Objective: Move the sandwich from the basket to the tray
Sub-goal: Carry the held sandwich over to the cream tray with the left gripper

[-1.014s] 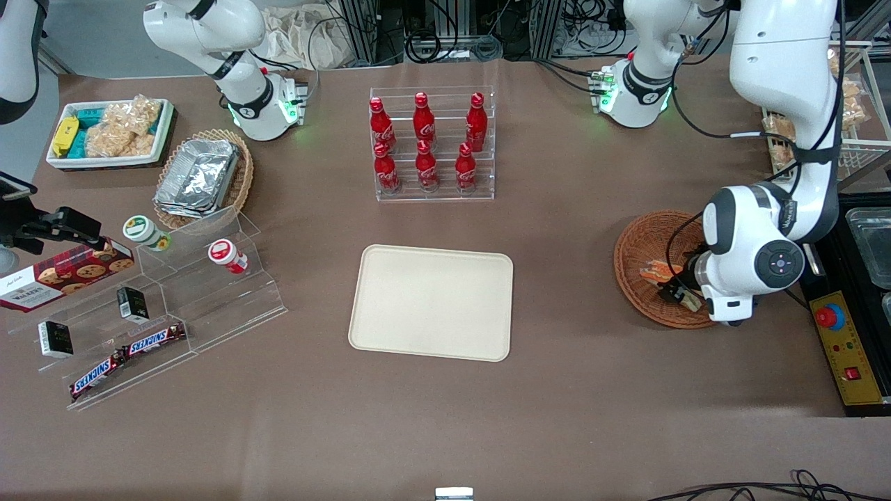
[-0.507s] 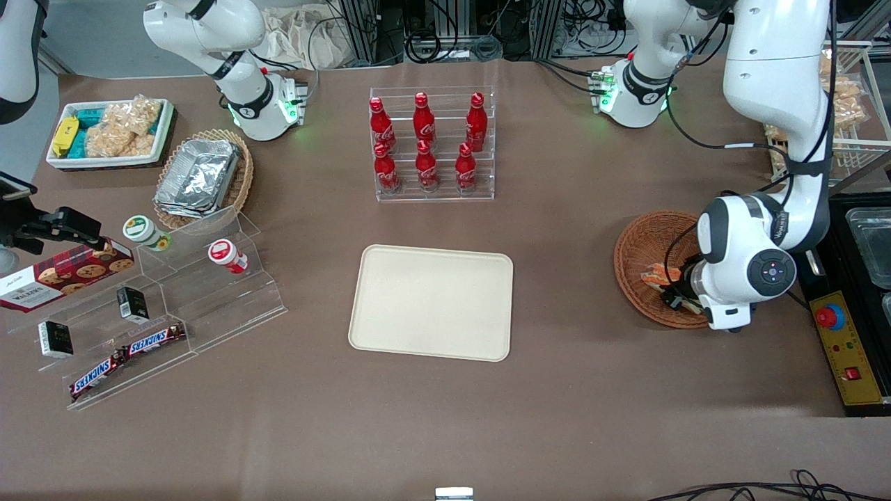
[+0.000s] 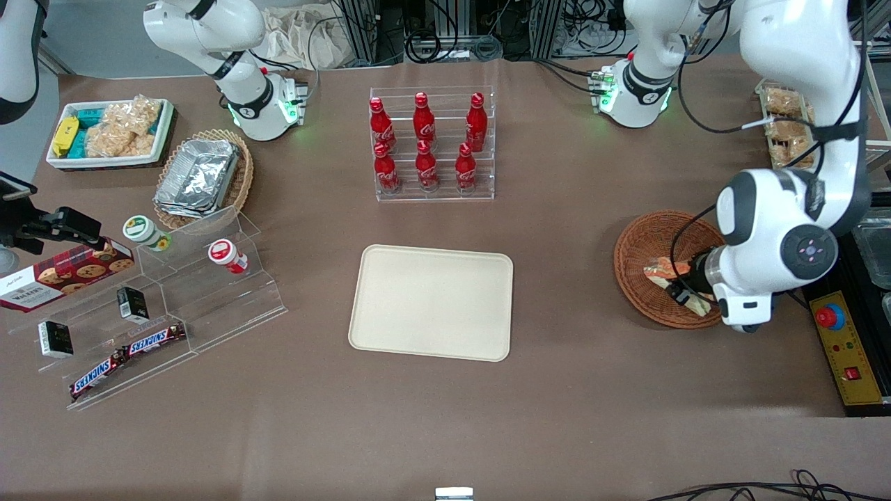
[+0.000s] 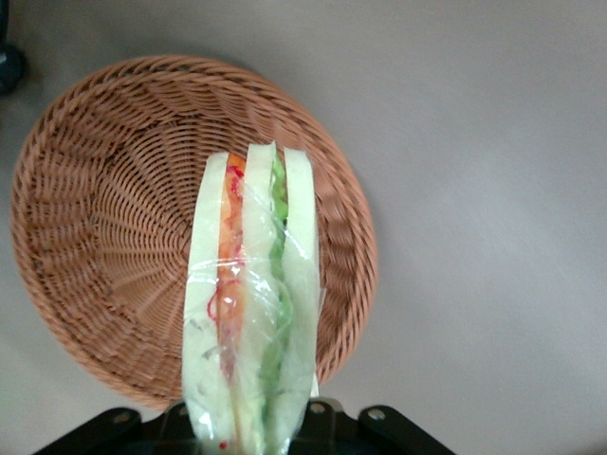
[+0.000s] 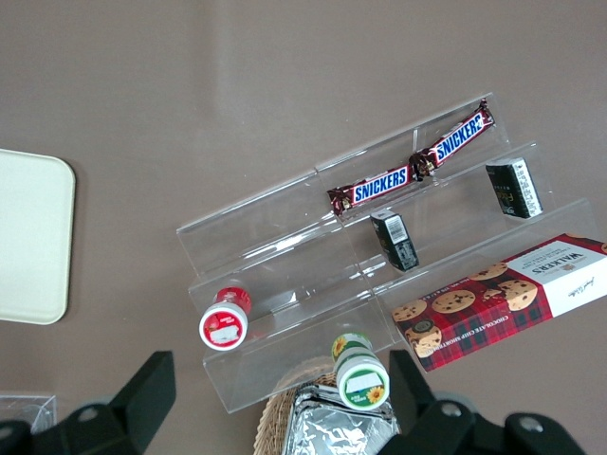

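Clear-wrapped sandwich [image 4: 248, 313] clamped in claw [image 3: 686, 287] above basket [image 4: 114, 237].

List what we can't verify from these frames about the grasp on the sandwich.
- Gripper fingers: front view, they show only partly at the sandwich; wrist view, the sandwich fills the gap between them.
- Contact points on the sandwich: its held end is cut off by the wrist view's edge.
- Clearance above the basket: the wrist view looks straight down, so height is unreadable.
- Tray: outside the wrist view.
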